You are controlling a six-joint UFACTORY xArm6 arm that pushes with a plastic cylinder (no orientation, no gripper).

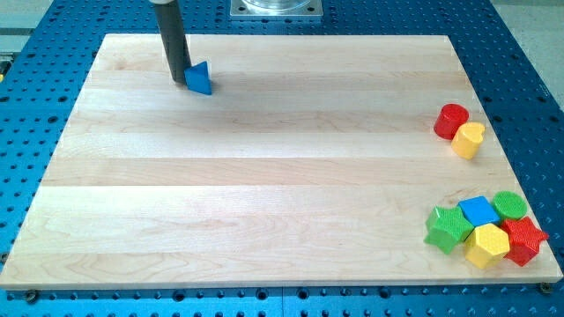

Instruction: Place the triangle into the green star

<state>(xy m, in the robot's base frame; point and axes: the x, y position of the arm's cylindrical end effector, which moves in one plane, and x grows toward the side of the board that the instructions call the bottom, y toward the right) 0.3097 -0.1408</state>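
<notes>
A blue triangle block lies near the view's top left of the wooden board. My tip touches the triangle's left side. A green star block sits at the view's bottom right, on the left edge of a cluster of blocks, far from the triangle.
The cluster by the green star holds a blue cube, a green round block, a yellow hexagonal block and a red star. A red block and a yellow block touch at the view's right edge.
</notes>
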